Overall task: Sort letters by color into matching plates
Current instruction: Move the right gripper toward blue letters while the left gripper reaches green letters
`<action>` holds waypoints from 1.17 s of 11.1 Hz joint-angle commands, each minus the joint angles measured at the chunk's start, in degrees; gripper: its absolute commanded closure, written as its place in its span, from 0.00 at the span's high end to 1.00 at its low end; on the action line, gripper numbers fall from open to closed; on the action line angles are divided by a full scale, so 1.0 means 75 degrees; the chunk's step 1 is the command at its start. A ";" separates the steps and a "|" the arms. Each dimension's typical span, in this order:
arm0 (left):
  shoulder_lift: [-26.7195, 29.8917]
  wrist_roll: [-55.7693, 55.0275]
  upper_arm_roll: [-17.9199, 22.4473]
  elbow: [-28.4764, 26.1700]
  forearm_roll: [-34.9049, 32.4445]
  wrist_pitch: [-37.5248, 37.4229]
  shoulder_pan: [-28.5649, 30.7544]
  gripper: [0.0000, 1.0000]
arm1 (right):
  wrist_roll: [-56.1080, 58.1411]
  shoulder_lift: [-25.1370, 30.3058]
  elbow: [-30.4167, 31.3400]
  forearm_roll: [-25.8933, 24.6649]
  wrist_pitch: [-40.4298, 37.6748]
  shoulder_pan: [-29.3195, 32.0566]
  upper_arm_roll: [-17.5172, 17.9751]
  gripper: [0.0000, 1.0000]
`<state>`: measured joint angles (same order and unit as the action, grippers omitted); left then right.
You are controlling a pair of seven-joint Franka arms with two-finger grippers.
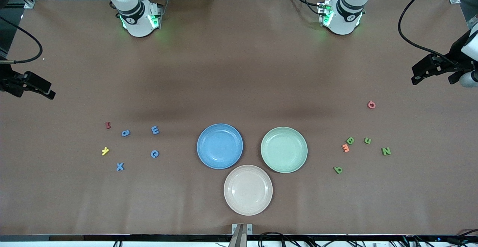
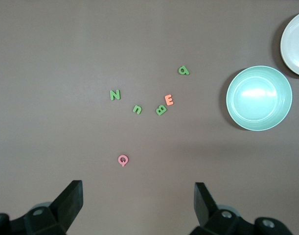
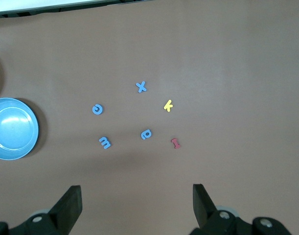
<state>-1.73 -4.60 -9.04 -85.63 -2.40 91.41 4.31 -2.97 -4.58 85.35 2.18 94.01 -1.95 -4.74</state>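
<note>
While no letters lay in plates | both grippers gaped empty | best descend centred, jaws straddling one.

Table: matt brown covering, smooth, paper-like, faint creases. Blue plate, green plate, cream-pink plate: glossy with bright reflections, probably plastic. Blue letters and green letters: matt, chunky, foam-like. Arm bases: glossy white plastic shells. Gripper fingers: matt black.
</note>
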 commanded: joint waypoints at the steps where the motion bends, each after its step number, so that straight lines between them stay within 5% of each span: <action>1: -0.0063 0.0121 0.0092 0.0096 -0.0055 0.0011 -0.0070 1.00 | -0.0073 0.0154 0.0105 0.0013 0.0017 -0.0034 -0.0024 1.00; 5: -0.0133 0.0121 0.0103 -0.0147 0.0050 0.0385 -0.0093 1.00 | -0.0062 0.0142 0.0011 0.0013 -0.0101 -0.0022 -0.0036 1.00; 13: -0.0519 0.0936 0.0080 -0.2315 0.0051 0.2634 -0.0141 1.00 | -0.0061 0.0060 0.0175 0.0037 -0.0171 -0.0022 -0.0024 1.00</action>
<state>-5.17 -3.64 -8.86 -99.32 -2.37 107.84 3.72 -2.96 -4.57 85.24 2.16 93.15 -1.95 -4.80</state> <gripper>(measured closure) 0.000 0.000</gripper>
